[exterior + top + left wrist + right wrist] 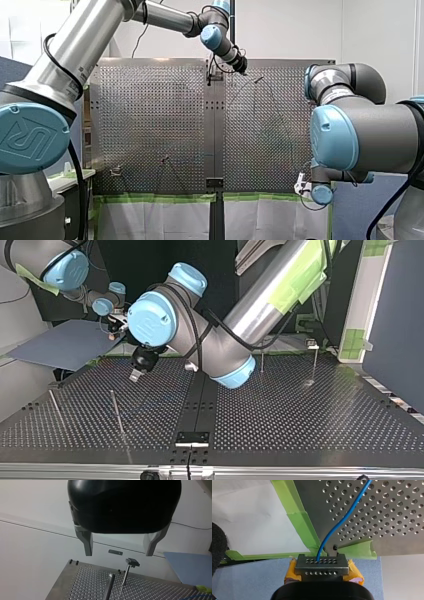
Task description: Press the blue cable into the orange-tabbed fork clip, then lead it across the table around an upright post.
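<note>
left gripper (119, 553) high over table (150, 590), fingers spread | right gripper (322, 566) at table edge, pinching blue cable (336, 528)

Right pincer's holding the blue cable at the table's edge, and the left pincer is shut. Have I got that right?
Not quite. The left pincer is open, fingers apart with nothing between them, as the left wrist view shows. The right pincer does hold the blue cable at the table's edge.
</note>
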You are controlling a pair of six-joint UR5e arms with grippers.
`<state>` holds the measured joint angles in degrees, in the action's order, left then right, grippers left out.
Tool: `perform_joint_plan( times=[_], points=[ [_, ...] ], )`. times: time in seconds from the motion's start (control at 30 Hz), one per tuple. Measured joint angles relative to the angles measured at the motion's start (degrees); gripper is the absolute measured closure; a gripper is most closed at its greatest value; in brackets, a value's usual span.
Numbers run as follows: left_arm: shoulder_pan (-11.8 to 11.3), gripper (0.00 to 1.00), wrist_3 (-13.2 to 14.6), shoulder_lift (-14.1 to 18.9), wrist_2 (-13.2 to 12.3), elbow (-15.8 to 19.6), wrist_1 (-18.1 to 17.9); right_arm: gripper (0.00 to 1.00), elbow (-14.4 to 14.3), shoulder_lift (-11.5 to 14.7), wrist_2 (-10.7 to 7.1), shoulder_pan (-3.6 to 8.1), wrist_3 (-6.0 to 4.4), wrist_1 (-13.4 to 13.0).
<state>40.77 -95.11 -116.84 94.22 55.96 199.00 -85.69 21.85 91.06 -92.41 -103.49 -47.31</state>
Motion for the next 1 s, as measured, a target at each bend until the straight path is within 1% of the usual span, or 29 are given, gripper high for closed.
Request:
perform_joint_plan(
  times=[0.13, 0.2, 0.3, 0.63, 1.0],
  points=[
    [0.0, 0.00, 1.8, 0.0, 0.1, 0.0, 0.0, 1.00, 0.0, 0.0, -0.14, -0.01, -0.05, 0.0],
    [0.0, 0.00, 2.2, 0.0, 0.1, 0.0, 0.1, 1.00, 0.0, 0.0, -0.15, -0.01, -0.06, 0.1],
    [0.0, 0.00, 2.4, 0.0, 0.9, 0.0, 0.7, 1.00, 0.0, 0.0, -0.17, -0.03, -0.07, 0.1],
    [0.4, 0.00, 3.1, 0.0, 6.0, 0.0, 5.1, 1.00, 0.0, 0.0, -0.27, -0.17, -0.07, 0.1],
    [0.5, 0.00, 2.5, 0.0, 11.1, 0.0, 4.7, 1.00, 0.0, 0.0, -0.27, -0.19, -0.07, 0.1]
  ],
)
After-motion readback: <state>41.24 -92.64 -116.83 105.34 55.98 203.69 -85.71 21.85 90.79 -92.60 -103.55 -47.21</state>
